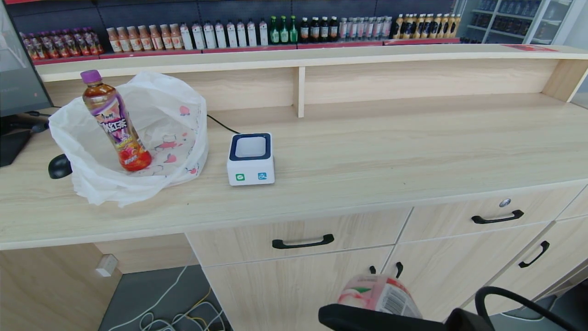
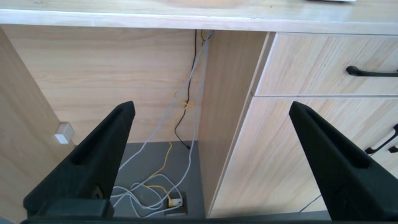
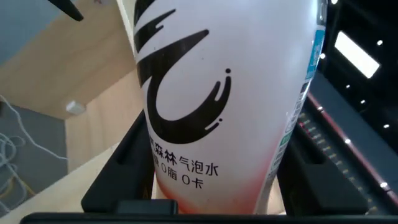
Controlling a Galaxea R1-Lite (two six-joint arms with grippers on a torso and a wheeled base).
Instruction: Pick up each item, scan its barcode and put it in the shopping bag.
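1. The right end effector (image 3: 211, 158) is clamped on the sparkling-water bottle (image 1: 379, 294), a finger on either side, low in front of the bench (image 1: 367, 151) drawers (image 1: 220, 241).
2. The bottle's long axis tilts toward the bench, with its barcode facing up.
3. The left end effector (image 2: 212, 112) is spread wide and empty below the bench.

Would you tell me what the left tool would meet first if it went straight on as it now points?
Most likely the left tool hits the drawer cabinet's side panel, right beside the hanging cables; depth is unclear.
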